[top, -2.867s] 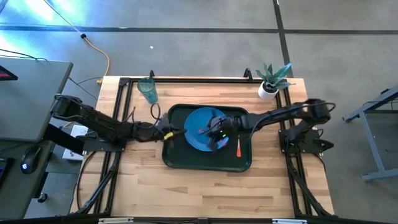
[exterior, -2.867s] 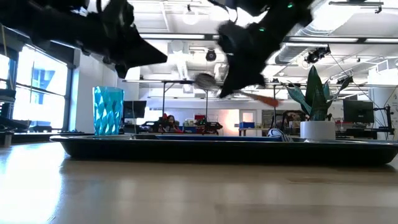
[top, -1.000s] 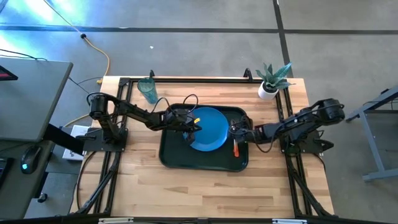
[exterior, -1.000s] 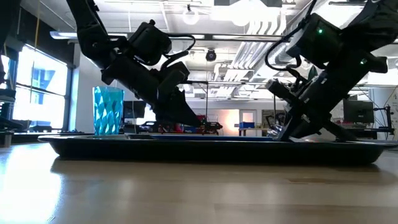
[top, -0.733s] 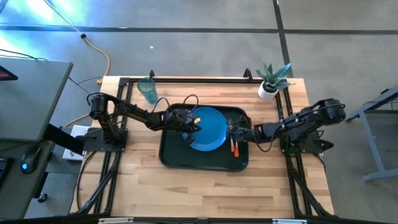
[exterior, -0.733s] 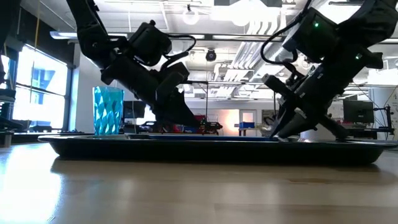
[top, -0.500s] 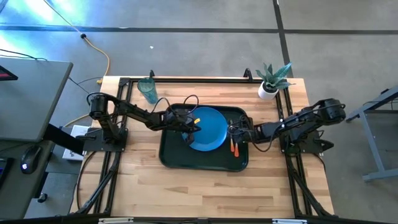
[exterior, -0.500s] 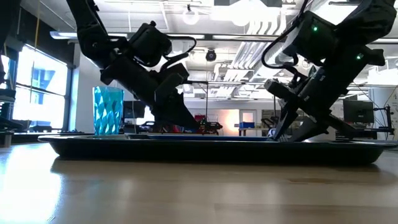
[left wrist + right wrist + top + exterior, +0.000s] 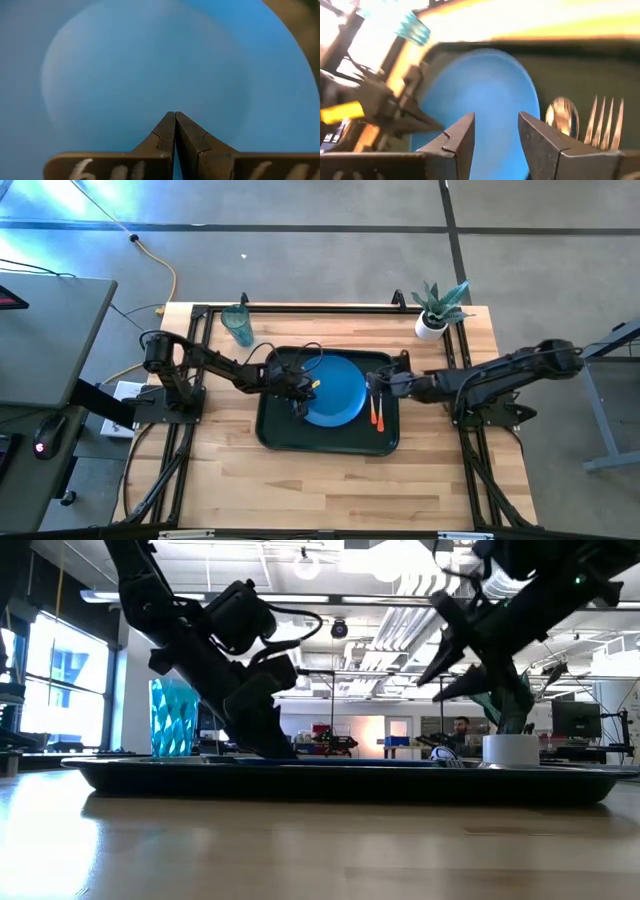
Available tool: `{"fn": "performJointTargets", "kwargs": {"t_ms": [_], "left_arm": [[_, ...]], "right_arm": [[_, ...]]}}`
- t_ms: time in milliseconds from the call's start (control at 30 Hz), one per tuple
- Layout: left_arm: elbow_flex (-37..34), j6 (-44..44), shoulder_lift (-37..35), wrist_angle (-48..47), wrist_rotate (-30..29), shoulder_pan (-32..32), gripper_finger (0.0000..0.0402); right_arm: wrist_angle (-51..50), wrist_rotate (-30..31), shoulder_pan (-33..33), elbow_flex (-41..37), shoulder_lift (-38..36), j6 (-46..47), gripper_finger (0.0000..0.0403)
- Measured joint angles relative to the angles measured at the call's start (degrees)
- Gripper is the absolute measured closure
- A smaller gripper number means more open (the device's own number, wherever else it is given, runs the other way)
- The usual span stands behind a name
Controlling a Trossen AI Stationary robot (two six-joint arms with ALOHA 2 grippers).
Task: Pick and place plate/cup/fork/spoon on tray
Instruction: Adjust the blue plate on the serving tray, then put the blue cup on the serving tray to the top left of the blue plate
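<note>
The plate [image 9: 334, 388] lies in the tray [image 9: 275, 432], spoon [image 9: 561, 116] and fork [image 9: 607, 122] beside it. The left gripper [image 9: 303, 386], fingers pressed together, sits over the plate's edge. The right gripper [image 9: 496, 131] hovers parted and empty. The cup [image 9: 238, 324] stands on the table.

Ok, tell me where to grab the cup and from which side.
Grip the cup around its side wall, about mid-height, coming in level from the left arm's side. It stands upright on the bare table behind the tray's far left corner, apart from everything else, and tapers slightly, so a sideways pinch should seat well. The left gripper, now shut over the plate, is nearest.
</note>
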Motion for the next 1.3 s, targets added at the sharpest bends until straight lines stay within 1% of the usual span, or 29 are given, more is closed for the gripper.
{"fn": "performJointTargets", "kwargs": {"t_ms": [100, 267, 367, 467, 567, 667, 767, 833, 900, 1000, 1167, 1300], "left_arm": [[0.0, 0.0, 0.0, 0.6, 0.0, -1.5, 0.0401], [0.0, 0.5, 0.0, 3.5, 0.1, -3.1, 0.0401], [0.0, 1.3, 0.0, 5.6, 0.1, -3.5, 0.0401], [0.0, 1.0, -2.7, 3.2, 0.1, -3.4, 0.0401], [0.0, 0.7, -9.5, -2.8, 0.1, -2.2, 0.0401], [0.0, 4.5, -18.8, -11.6, -0.7, -0.8, 0.0401], [0.0, 5.6, -28.5, -18.9, -4.0, 1.1, 0.04], [0.0, 7.3, -33.5, -22.9, -6.6, 2.6, 0.0397], [0.0, 9.1, -37.3, -26.0, -9.3, 4.2, 0.0387], [0.0, 9.4, -40.5, -29.0, -12.6, 8.0, 0.036], [0.0, 9.5, -41.2, -31.0, -11.2, 16.5, 0.03], [1.4, 10.2, -40.1, -33.0, -11.1, 23.1, 0.026]], "right_arm": [[-0.3, 2.3, 0.0, 0.0, -2.3, -3.5, 0.0261], [0.1, 4.6, -0.1, 0.0, -2.3, -7.0, 0.0261], [1.8, 4.8, -0.1, 0.0, -1.4, -9.2, 0.0261], [5.7, 3.7, -0.1, 0.0, -1.1, -13.1, 0.0261], [10.1, 2.5, -0.1, 0.0, -1.1, -18.9, 0.0261], [14.3, 1.0, -0.4, 0.0, -1.1, -24.7, 0.0261], [16.1, -0.5, -1.0, 0.0, -1.1, -29.3, 0.0261], [16.0, -2.1, -1.5, 0.0, -1.1, -31.0, 0.0261], [15.8, -3.7, -1.8, 0.0, -1.1, -32.6, 0.0261], [15.2, -3.9, -1.9, 0.0, -1.1, -35.0, 0.0261], [15.1, -2.9, -2.4, 0.0, -1.1, -40.6, 0.0261], [15.1, -4.5, -4.0, 0.0, -1.1, -43.4, 0.0261]]}}
